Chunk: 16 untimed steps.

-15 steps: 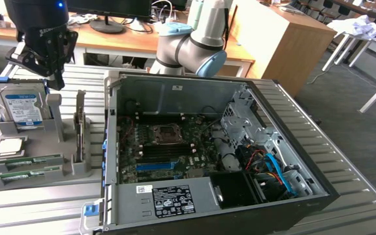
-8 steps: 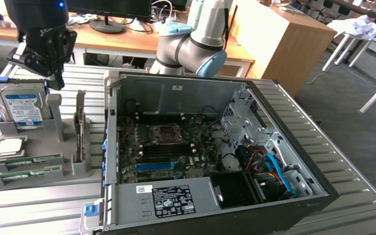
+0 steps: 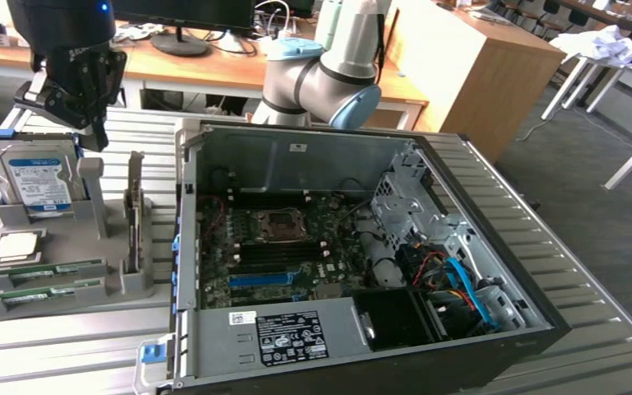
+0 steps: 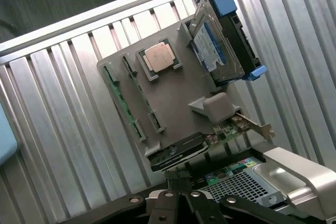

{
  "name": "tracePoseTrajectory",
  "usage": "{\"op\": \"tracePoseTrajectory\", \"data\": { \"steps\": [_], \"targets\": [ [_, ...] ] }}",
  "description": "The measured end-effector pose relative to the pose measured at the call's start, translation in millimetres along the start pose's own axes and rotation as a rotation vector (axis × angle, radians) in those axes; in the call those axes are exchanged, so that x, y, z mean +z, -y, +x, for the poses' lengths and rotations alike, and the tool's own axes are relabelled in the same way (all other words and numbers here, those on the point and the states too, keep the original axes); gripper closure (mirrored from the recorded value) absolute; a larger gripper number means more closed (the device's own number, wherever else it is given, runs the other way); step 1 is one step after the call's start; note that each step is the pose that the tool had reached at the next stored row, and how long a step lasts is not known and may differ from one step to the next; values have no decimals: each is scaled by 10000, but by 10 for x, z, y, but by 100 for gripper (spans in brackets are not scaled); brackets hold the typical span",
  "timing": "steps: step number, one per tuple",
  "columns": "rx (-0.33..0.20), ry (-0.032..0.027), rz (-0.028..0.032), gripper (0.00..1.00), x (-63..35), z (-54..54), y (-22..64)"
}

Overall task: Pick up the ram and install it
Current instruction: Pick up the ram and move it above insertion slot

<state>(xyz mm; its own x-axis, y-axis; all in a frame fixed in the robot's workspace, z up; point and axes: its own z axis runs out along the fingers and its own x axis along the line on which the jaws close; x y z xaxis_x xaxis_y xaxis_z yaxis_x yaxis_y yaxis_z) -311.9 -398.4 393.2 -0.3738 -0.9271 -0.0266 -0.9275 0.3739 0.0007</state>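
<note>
The gripper is pressed together and pinches nothing. It hangs above the grey holder, near the hard drive. The ram lies in its slot on this holder, apart from the claw. The open computer case stands beside. I judge that both picking and installing are not yet done.

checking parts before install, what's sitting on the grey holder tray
On the grey tray: two ram sticks set in slots, a silver processor chip, a blue-labelled hard drive upright and an upright expansion card. The drive's and card's lower edges are hidden in their slots.
</note>
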Motion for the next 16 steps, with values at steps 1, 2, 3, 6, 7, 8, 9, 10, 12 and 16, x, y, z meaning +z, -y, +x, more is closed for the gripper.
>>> {"op": "tracePoseTrajectory", "data": {
  "steps": [1,2,3,6,7,8,9,10,12,16],
  "targets": [
    [-56,-2,-2,90,-1,0,0],
    [-108,-1,-3,90,0,0,0],
    [-161,-1,-5,90,0,0,0],
    [-308,-1,-8,90,0,0,0],
    [-359,-1,-10,90,0,0,0],
    [-408,-1,-11,90,0,0,0],
    [-457,-1,-12,90,0,0,0],
    [-508,-1,-14,90,0,0,0],
    [-610,-1,-16,90,0,0,0],
    [-834,-1,-22,90,1,0,0]
  ]
}}
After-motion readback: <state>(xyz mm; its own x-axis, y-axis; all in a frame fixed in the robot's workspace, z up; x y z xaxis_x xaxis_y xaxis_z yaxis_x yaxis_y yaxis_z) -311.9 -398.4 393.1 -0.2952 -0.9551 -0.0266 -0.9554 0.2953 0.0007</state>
